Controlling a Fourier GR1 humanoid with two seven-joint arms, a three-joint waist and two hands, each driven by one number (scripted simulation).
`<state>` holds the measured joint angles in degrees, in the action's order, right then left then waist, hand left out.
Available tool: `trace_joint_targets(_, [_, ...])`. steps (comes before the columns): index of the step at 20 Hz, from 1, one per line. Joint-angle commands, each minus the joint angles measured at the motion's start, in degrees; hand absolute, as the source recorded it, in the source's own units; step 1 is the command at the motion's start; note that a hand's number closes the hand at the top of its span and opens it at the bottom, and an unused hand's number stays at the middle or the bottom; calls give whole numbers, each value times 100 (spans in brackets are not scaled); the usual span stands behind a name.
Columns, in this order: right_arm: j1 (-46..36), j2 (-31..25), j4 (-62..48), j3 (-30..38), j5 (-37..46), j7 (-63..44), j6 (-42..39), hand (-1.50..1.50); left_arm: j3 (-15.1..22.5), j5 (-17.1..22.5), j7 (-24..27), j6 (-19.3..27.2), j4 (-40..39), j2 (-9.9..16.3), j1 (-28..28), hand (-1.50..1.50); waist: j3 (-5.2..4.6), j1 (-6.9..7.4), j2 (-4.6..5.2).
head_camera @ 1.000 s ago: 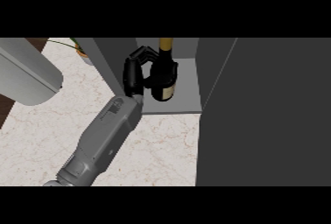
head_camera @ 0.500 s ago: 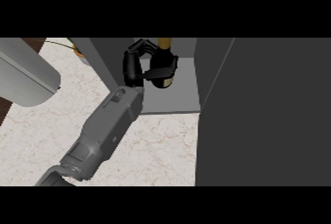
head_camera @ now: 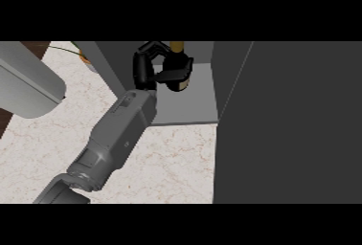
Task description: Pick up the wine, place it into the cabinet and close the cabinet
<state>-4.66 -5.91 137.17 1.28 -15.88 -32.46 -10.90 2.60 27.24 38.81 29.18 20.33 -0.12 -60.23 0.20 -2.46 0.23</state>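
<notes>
One pale marble counter [head_camera: 42, 143] fills your view, with a grey cabinet [head_camera: 191, 95] standing open on it. Your left hand [head_camera: 152, 67] reaches inside, its fingers curled around the wine bottle [head_camera: 178, 72], which is within the cabinet's opening.

I see a pale marbled table [head_camera: 42, 158], a grey cabinet [head_camera: 297, 124] standing on it, my left hand holding the wine over its grey shelf [head_camera: 191, 103].

The cabinet [head_camera: 191, 103] opening is narrow, walled on both sides. Its dark door [head_camera: 290, 124] stands open at right, blocking that side. The marble surface [head_camera: 176, 158] in front lies free.
</notes>
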Motion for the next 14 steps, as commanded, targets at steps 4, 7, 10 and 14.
trace_joint_targets(4, [190,-14,578,46,-509,-213,-12,-150,-535,414,144,-574,-422,337,-47,150,-23,-75,67])
trace_joint_targets(7, [165,188,653,-386,-36,-259,155,-150,-538,445,246,-213,-619,12,-273,150,-28,-102,70])
trace_joint_targets(10, [16,48,428,-181,-189,-193,91,-150,-544,379,473,-485,-772,125,-96,150,-26,-46,73])
trace_joint_targets(14, [107,46,512,-153,-239,-147,86,-150,-484,288,406,-292,-982,183,-288,150,-23,-72,69])
